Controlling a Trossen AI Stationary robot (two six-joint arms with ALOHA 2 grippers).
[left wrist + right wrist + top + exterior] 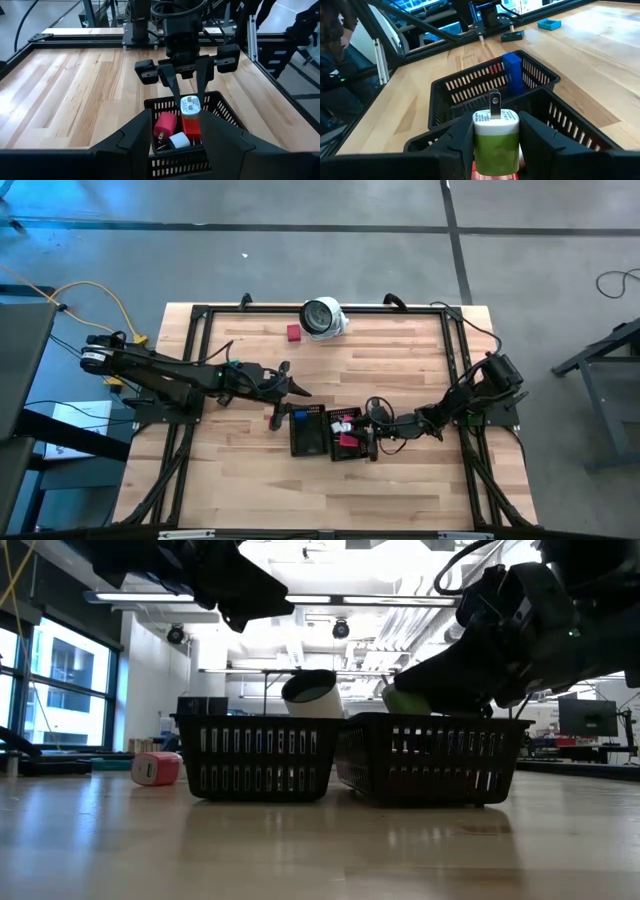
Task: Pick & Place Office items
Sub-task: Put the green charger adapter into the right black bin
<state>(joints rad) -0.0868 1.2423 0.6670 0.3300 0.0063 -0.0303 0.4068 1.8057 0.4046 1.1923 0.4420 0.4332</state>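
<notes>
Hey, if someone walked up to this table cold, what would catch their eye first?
Probably the right gripper holding a green plug piece just above the right black tray. That tray already holds red, pink and white pieces, and a lone red piece lies beside the round white object at the far edge.

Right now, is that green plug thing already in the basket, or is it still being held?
Still held. The right pincer grips the green plug above the basket, prongs up; it has not been set down among the red and white pieces.
</notes>
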